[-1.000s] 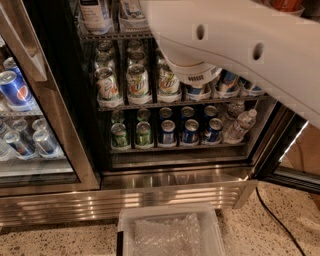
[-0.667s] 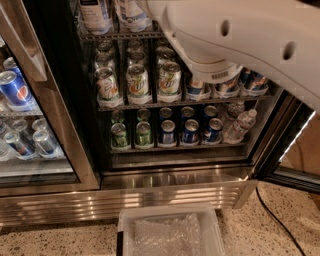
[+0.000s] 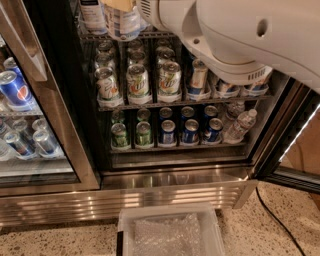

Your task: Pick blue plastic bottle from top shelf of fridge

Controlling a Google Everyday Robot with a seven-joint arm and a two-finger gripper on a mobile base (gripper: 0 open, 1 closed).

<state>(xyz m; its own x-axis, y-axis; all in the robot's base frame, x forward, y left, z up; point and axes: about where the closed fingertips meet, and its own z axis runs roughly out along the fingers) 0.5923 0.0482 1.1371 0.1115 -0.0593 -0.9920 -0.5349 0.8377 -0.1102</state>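
Observation:
The blue plastic bottle (image 3: 123,22), clear and bluish with a pale label, is held in my gripper, coming off the top shelf (image 3: 100,37) of the fridge (image 3: 175,177), cut off by the top edge of the view. A dark-labelled bottle (image 3: 92,12) stands just left of it. My white arm (image 3: 235,35) reaches in from the right across the top of the view, and its ribbed end (image 3: 145,9) is right beside the bottle. The gripper is mostly beyond the top edge, with just a yellow finger in view.
Green-and-white cans (image 3: 138,80) and blue cans (image 3: 198,75) fill the middle rack. Green and blue cans and small water bottles (image 3: 241,125) fill the lower rack. The left glass door (image 3: 45,100) is shut over Pepsi cans. A white bin (image 3: 170,232) stands on the floor, with a black cable (image 3: 274,216) at the right.
The arm's round joint has shifted to the right, uncovering more of the middle-rack cans. The cans have not moved, but the blue plastic bottle has shifted left and down.

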